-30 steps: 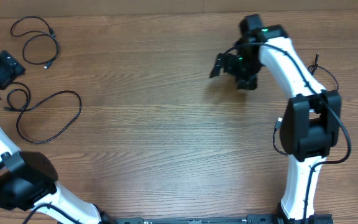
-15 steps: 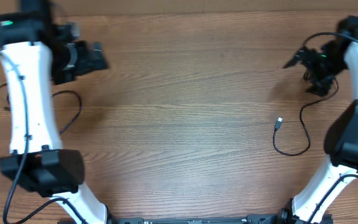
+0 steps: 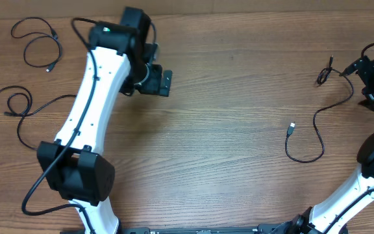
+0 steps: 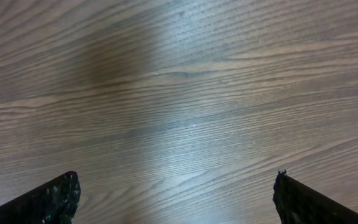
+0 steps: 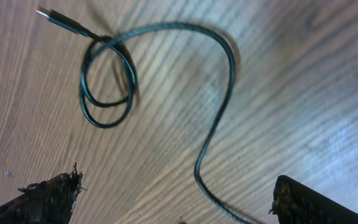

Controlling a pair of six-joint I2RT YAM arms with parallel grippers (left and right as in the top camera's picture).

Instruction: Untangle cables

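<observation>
Three cords lie well apart on the brown wood-grain worktop (image 3: 239, 110). A thin black cable in small loops (image 3: 42, 38) sits in the far left corner. A second black cable (image 3: 19, 114) sprawls in wider curves along the left edge, part of it hidden under the white left arm (image 3: 93, 97). The third black cable (image 3: 315, 120) snakes near the right edge, its silvery plug tip (image 3: 291, 128) towards the middle of the worktop. The left pincer (image 4: 176, 193) hovers over bare wood towards the far edge, released and gripping nothing. The right pincer (image 5: 173, 193) hangs by the right edge above the third cable, also released, and the cord lies on the wood below it, ungripped.
</observation>
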